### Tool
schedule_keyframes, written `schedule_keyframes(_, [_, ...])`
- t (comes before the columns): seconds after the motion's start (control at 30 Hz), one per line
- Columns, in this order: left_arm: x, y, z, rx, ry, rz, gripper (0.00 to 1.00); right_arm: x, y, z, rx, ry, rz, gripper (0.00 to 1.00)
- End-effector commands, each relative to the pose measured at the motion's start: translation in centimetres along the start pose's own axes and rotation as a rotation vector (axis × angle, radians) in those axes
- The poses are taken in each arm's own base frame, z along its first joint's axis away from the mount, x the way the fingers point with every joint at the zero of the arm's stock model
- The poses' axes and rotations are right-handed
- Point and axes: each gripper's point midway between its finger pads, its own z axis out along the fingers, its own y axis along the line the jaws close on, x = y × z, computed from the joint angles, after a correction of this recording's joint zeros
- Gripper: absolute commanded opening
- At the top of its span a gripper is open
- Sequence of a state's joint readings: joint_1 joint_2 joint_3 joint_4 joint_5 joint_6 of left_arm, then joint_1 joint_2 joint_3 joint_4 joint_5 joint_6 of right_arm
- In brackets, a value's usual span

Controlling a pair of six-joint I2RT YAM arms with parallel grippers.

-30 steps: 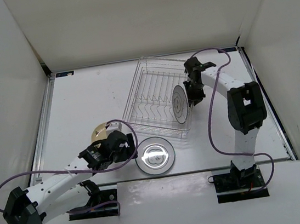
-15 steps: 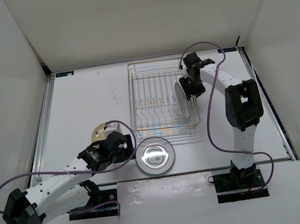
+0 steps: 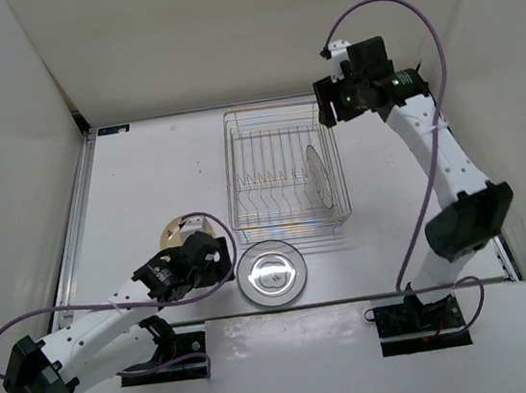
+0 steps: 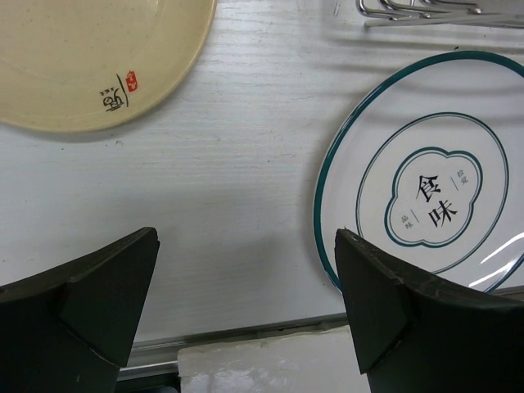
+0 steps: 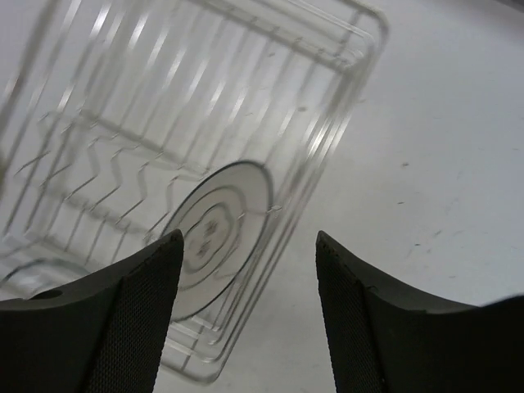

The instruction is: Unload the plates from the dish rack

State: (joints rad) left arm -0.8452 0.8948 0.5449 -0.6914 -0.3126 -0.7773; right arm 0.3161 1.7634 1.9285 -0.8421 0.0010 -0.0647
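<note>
The left gripper, spread and empty, hangs over the bench between the tan plate and the flat silver plate. Beyond, the dish rack holds the upright silver plate at its right end. The right gripper, spread and empty, hovers above the rack's far right corner.

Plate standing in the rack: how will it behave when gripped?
Likely rigid: the plate stands on edge, unbent. Probably slippery: its surface looks glossy, so a rim pinch may slide. The dish rack looks like light wire, so it may drag along if the plate catches a divider.
</note>
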Motion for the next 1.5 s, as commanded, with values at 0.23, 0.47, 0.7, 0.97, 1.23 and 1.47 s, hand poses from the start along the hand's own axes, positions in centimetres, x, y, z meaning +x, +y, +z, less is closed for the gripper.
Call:
schedule_keyframes(0.23, [0.4,1.1,-0.1,-0.023,-0.013,-0.022,1.00,10.5,10.9,-2.3,-0.397,0.136,-0.219,0.72])
schedule_keyframes(0.47, [0.5,1.5,-0.1,-0.028,-0.020,-0.025,1.00,14.4,10.5,1.1,-0.239,0.263,-0.204,0.70])
schedule_keyframes(0.7, [0.6,1.7,-0.5,-0.030,-0.017,-0.027,1.00,13.6,8.2,3.8,-0.015,0.225,-0.205,0.54])
schedule_keyframes(0.97, [0.8,2.2,-0.4,-0.040,-0.024,-0.034,1.00,10.9,9.6,3.0,-0.064,0.159,-0.205,0.28])
schedule_keyframes(1.23, [0.8,2.0,-0.3,-0.038,-0.017,-0.029,1.00,9.0,9.8,1.9,-0.072,0.129,-0.205,0.00])
schedule_keyframes(1.47, [0.6,1.9,-0.6,-0.031,-0.023,-0.032,1.00,4.8,9.8,-0.9,-0.067,0.051,-0.200,0.00])
